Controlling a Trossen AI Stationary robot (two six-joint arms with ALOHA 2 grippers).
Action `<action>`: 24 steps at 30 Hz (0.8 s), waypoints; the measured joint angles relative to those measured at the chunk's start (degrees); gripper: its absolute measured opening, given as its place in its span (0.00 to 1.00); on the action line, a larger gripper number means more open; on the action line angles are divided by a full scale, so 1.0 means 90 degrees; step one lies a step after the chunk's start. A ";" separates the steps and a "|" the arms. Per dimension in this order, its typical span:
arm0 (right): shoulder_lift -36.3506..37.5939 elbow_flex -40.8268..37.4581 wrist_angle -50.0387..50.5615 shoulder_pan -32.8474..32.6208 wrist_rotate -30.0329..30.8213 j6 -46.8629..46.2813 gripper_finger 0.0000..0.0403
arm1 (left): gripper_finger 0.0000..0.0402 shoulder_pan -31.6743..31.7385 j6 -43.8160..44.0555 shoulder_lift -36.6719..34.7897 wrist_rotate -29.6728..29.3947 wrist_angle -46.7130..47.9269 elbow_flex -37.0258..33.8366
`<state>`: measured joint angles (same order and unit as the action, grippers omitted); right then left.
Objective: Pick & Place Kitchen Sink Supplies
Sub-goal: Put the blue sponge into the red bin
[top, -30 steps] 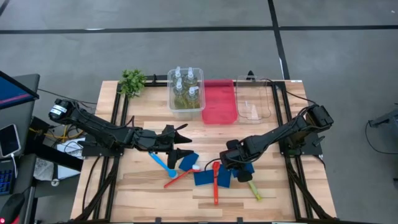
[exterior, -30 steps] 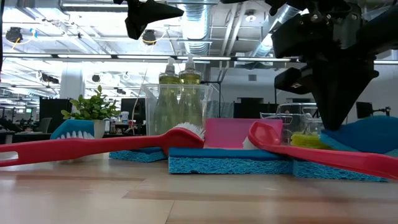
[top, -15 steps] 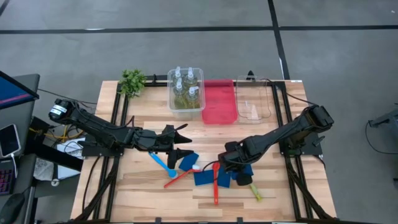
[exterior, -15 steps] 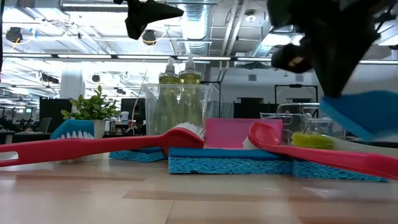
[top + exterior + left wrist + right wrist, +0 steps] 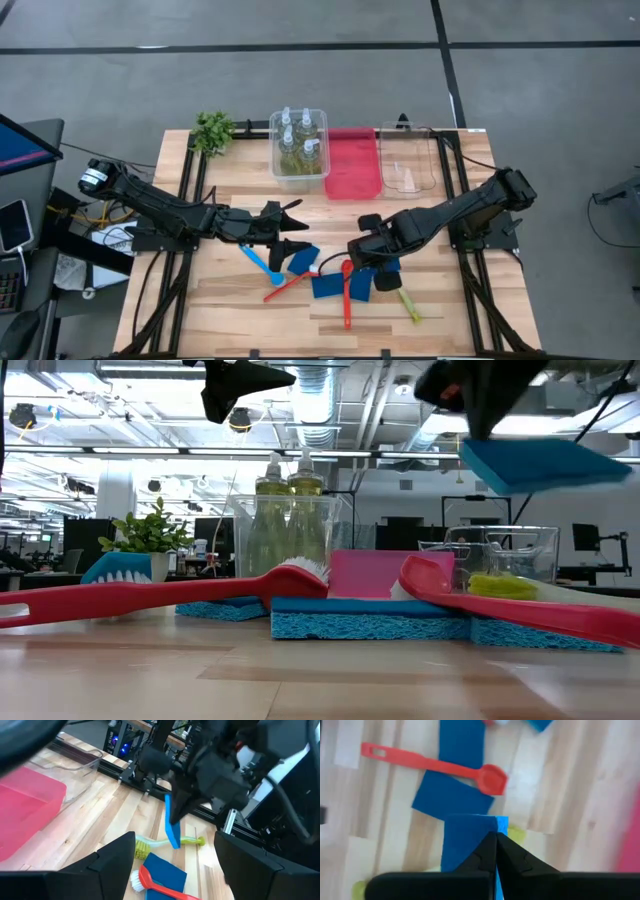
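one blue sponge (image 5: 545, 464) hangs pinched by its edge in the right gripper (image 5: 366, 248), soft and light, likely to flop; left gripper (image 5: 290, 228) waits wide.

rough porous blue sponge (image 5: 370, 625), glossy red plastic brush (image 5: 150, 598), pale wood table (image 5: 230, 310).

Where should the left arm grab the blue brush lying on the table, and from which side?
Grip the blue brush mid-handle, coming straight down from above: it lies flat, the thin handle is bare there, and its head end sits close to a blue sponge. The left gripper hovers nearby.
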<state>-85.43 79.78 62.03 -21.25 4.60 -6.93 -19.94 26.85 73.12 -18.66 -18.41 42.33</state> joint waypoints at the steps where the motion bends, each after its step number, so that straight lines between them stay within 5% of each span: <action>1: 0.0000 0.0102 0.0100 0.0017 0.0111 0.0002 0.00 | 0.68 0.0000 0.0000 0.0000 0.0032 0.0000 0.0000; 15: 0.0002 0.1213 0.1289 0.1262 0.0545 0.1250 0.00 | 0.68 0.0127 -0.0536 -0.0761 0.0009 0.0043 -0.0005; 24: 0.0005 0.1322 0.1229 0.2851 0.0524 0.3265 0.00 | 0.68 0.0535 -0.1650 -0.1624 -0.1169 0.0040 -0.0005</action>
<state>-85.38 91.68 73.09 4.41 9.32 22.45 -15.13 12.00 58.50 -29.18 -18.06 42.28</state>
